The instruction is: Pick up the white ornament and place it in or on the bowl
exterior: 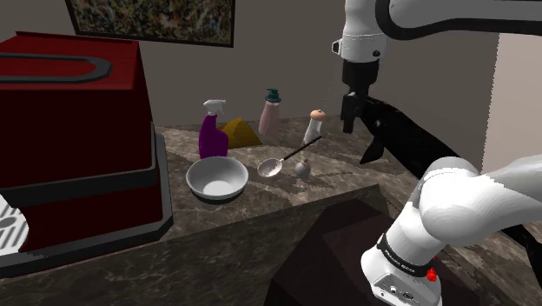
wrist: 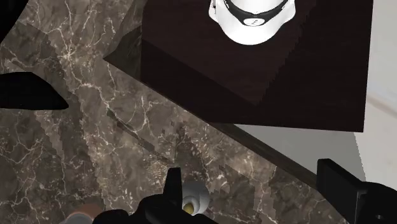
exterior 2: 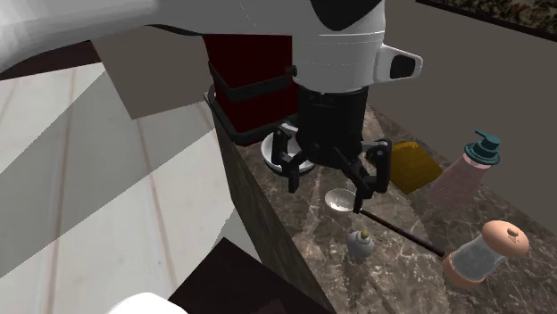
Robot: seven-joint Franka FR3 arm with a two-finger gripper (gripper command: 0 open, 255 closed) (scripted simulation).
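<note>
Grey ornament (exterior: 302, 170), white bowl (exterior: 217, 177), brown veined counter (exterior: 261, 210)

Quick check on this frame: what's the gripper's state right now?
Gripper: jaws open, holding nothing; the white ornament sits ungrasped on the counter.

The marbled counter (exterior: 247, 228) carries a red appliance (exterior: 78, 122), white bowl (exterior: 217, 176), spoon (exterior: 270, 167), grey ornament (exterior: 302, 170) and purple spray bottle (exterior: 211, 135).
</note>
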